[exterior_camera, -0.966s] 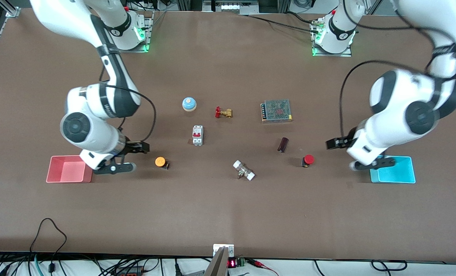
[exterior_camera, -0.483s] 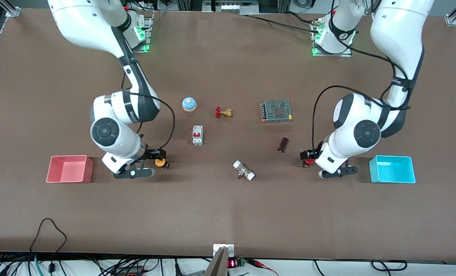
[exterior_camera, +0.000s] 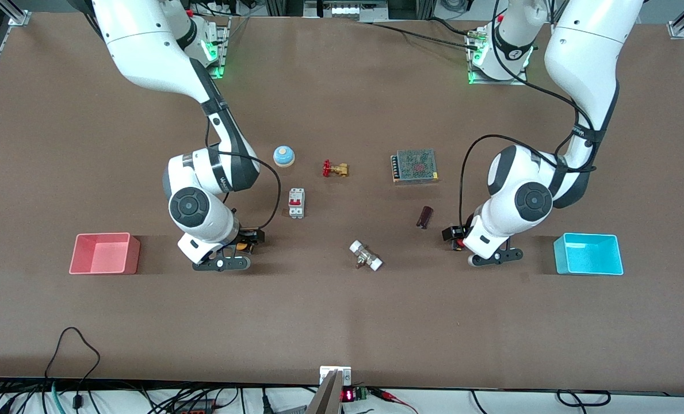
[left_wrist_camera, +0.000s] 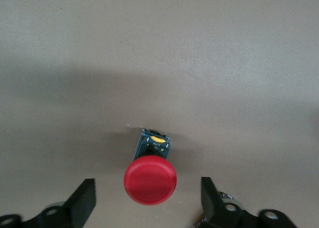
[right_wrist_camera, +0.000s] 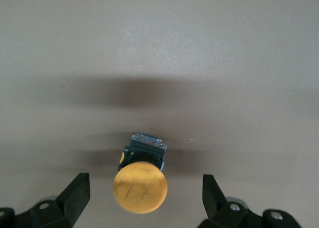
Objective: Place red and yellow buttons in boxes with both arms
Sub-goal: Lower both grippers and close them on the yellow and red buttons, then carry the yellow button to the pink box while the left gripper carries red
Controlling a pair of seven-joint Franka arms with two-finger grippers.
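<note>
Buttons are both bracketed for pickup and neither is gripped yet, so the step in hand is the closing grasp, done by both arms at once. Working across the front view from the right arm's end: the pink-red box [exterior_camera: 104,253] sits at about nine o'clock from the yellow button [exterior_camera: 241,246], which lies on the table [exterior_camera: 342,322] under the right gripper [exterior_camera: 244,241]. In the right wrist view that gripper [right_wrist_camera: 142,198] is spread wide, empty, one finger on each side of the yellow button [right_wrist_camera: 141,183] and well clear of the cap. The button lies tipped on its side, cap toward the wrist camera and black body pointing away at roughly twelve o'clock; its long axis runs across the line between the fingers. Farther along, the red button [exterior_camera: 459,244] lies under the left gripper [exterior_camera: 455,234], with the cyan box [exterior_camera: 588,253] at about three o'clock from it. In the left wrist view the left gripper [left_wrist_camera: 148,200] is likewise wide open and holds nothing, and the red button [left_wrist_camera: 150,174] lies tipped, its body slanting toward about one o'clock. To do this well, I would settle each gripper low enough that the pads meet the cap's rim or the body squarely, centre the button between them, and close gently so that the round cap does not squirt out; the red one's slight slant may call for a small wrist turn.
</note>
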